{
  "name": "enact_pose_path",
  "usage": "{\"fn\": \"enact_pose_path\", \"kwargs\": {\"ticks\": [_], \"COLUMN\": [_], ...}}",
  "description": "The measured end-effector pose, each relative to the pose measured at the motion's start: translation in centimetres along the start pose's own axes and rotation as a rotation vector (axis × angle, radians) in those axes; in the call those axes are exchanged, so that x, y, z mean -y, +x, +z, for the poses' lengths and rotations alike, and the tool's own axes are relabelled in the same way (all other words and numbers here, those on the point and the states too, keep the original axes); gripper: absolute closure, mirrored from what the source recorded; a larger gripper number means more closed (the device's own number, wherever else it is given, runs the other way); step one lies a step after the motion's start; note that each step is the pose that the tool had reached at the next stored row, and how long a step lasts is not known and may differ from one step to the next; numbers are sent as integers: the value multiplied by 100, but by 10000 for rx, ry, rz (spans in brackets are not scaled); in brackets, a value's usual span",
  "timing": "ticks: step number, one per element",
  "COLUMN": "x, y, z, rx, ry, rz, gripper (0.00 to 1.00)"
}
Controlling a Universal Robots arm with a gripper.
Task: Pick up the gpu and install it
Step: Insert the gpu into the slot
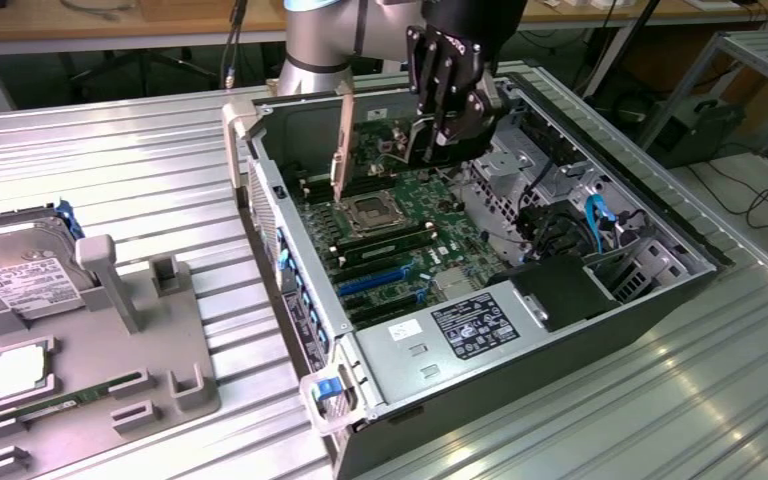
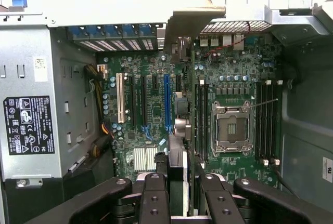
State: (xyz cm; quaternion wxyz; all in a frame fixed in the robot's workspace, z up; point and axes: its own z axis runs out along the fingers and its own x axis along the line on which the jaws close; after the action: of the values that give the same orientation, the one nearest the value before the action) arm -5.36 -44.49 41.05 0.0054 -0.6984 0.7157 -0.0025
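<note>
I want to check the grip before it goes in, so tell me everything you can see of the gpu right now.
The gpu appears edge-on in the wrist view as a thin, dark card. It stands on its edge between the fingers of the gripper, which is closed on it. It hangs over the motherboard inside the open computer case, running parallel to the expansion slots, close to the blue slot. It does not look seated in any slot. Its faces cannot be made out, but its metal bracket can.

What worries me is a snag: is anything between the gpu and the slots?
Nothing visible does. The gripper holds the gpu edge-on above the motherboard, and the blue slot and its neighbours lie bare.
</note>
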Motion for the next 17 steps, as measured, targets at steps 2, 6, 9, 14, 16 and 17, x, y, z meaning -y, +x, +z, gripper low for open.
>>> {"fn": "enact_pose_path", "kwargs": {"ticks": [2, 6, 9, 14, 16, 17], "x": [0, 0, 0, 0, -1, -1], "y": [0, 0, 0, 0, 0, 0], "z": [11, 28, 39, 65, 73, 77], "rx": [2, 8, 10, 15, 17, 18], "ry": [0, 0, 0, 0, -1, -1], "rz": [-2, -7, -10, -14, -16, -17], "gripper": [72, 72, 72, 72, 72, 72]}}
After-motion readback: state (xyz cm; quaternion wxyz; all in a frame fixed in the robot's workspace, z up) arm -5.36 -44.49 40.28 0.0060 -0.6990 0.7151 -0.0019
